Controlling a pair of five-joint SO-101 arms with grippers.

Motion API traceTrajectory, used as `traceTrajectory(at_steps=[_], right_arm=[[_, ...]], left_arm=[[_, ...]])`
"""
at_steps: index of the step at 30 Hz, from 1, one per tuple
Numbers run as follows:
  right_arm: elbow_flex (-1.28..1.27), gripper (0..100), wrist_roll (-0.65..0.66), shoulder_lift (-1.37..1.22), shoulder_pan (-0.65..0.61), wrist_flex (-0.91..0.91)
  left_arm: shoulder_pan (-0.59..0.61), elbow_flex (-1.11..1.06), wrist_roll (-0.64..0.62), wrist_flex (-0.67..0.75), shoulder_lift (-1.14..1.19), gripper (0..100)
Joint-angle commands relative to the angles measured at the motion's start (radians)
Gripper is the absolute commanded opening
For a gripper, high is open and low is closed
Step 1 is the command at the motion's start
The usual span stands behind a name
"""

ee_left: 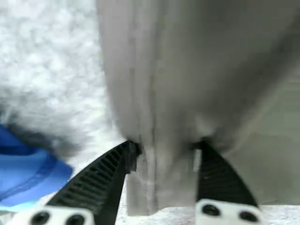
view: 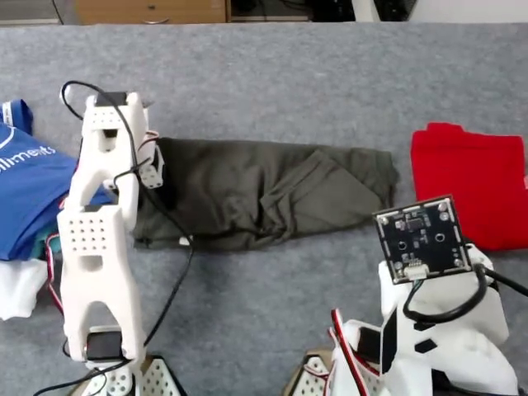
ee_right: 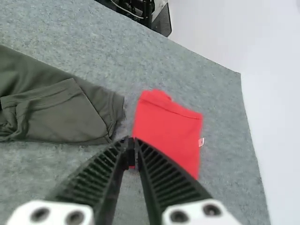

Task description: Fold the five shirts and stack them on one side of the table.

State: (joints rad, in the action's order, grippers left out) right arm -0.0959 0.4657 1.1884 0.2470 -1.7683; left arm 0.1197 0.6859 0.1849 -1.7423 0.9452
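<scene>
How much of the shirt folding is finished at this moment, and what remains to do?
Done: the red shirt lies folded at one side of the table. In progress: the left tool is closing on an edge of the olive shirt, partly folded mid-table; the right tool is shut, empty. Left: the blue shirt and a white garment lie unfolded at the other side; no stack yet.

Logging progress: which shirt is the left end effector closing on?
The olive-green shirt in the middle of the table: its edge sits between the closing fingers of the left end effector. The blue shirt and the folded red shirt lie at the sides, ungripped.
</scene>
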Motion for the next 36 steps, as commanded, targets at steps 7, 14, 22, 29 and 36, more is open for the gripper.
traceTrajectory(at_steps=[7,14,22,29,36], right_arm=[[0.001,0.5,0.031,0.002,0.022,-0.012],[-0.001,0.5,0.031,0.002,0.022,-0.012],[-0.002,0.5,0.031,0.002,0.022,-0.011],[-0.002,0.5,0.031,-0.001,0.021,-0.008],[-0.004,0.4,0.023,0.002,0.021,-0.008]], left_arm=[[-0.008,0.058,0.038,-0.011,0.033,2],[0.104,0.051,0.051,-0.015,-0.068,2],[0.167,0.058,0.152,-0.015,-0.173,2],[0.091,0.046,0.118,-0.017,-0.193,2],[-0.117,-0.178,0.061,-0.017,-0.415,2]])
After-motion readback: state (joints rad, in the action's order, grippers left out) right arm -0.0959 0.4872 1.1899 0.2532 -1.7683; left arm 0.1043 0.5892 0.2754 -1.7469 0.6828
